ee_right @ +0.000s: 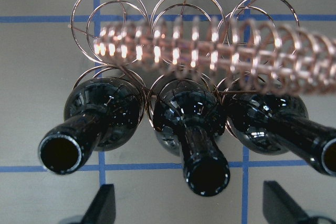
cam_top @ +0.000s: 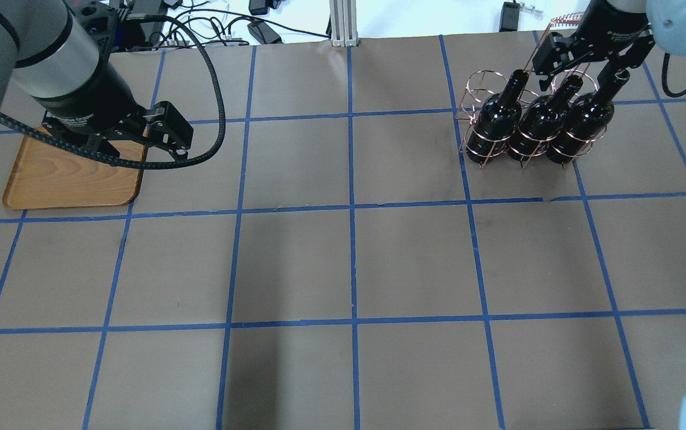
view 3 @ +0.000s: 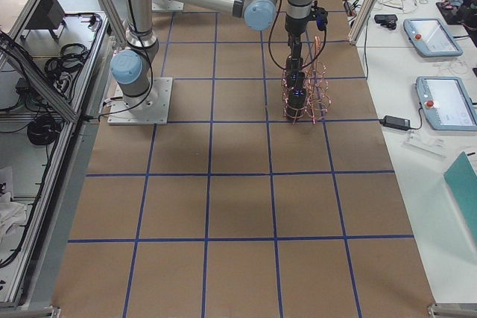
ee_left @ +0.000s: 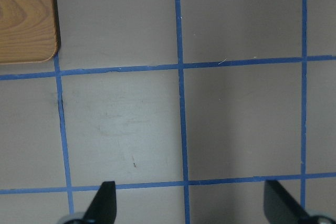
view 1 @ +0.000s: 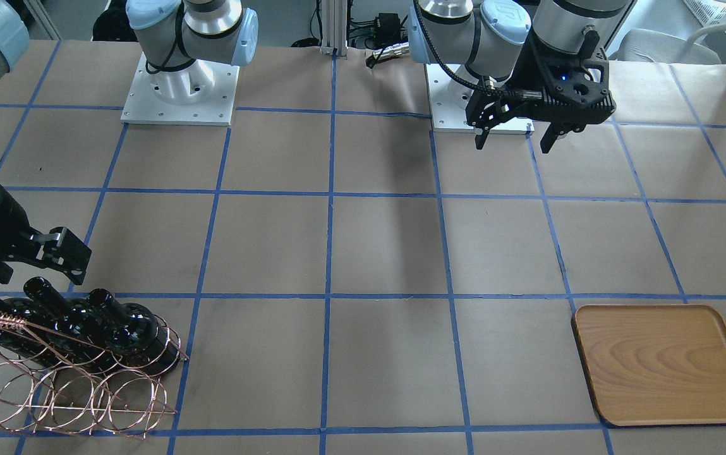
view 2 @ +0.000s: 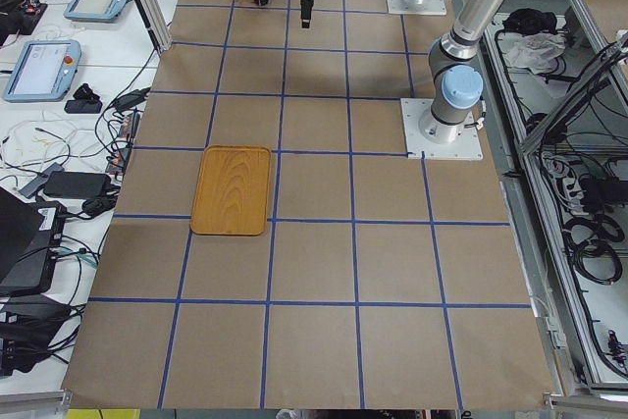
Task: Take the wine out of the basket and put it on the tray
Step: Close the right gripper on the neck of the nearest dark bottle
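Note:
Three glossy black wine bottles stand tilted in the copper wire basket at the table's far right. They also show in the right wrist view under the coiled handle. My right gripper is open just above the bottle necks and holds nothing. The middle bottle's mouth lies between its fingers. In the overhead view the right gripper hovers over the basket. The wooden tray lies empty at the far left. My left gripper is open and empty, raised beside the tray's right edge.
The table is brown paper with a blue tape grid. The two arm bases stand at the robot's side. Cables and monitors lie beyond the table's far edge. The tray's corner shows in the left wrist view.

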{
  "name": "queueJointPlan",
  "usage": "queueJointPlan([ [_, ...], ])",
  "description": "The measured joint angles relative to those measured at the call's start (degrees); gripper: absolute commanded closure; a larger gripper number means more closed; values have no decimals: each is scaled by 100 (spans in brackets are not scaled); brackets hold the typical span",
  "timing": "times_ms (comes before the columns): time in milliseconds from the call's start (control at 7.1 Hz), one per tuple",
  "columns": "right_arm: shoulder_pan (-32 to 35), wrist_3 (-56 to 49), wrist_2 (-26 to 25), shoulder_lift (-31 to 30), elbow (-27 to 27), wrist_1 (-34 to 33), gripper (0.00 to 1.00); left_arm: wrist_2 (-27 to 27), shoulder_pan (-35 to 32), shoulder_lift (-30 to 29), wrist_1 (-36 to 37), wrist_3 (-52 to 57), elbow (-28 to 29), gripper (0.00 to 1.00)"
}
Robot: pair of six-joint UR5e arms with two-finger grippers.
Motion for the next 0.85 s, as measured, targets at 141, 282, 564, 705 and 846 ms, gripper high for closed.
queueJointPlan([
  [141,-2,-13,-7,77,6,-57,3,10,-3,0,2,2,-11,0],
  [282,-3,-22,-9,137,8,-79,8,22,-4,0,3,4,-16,0],
  [564,-4,-22,-6,223,7,-113,37,32,-1,0,4,4,-19,0],
  [705,-4,-18,-5,235,4,-124,52,39,6,0,4,4,-20,0],
  [846,-6,-9,1,238,0,-128,63,41,15,0,4,4,-20,0],
])
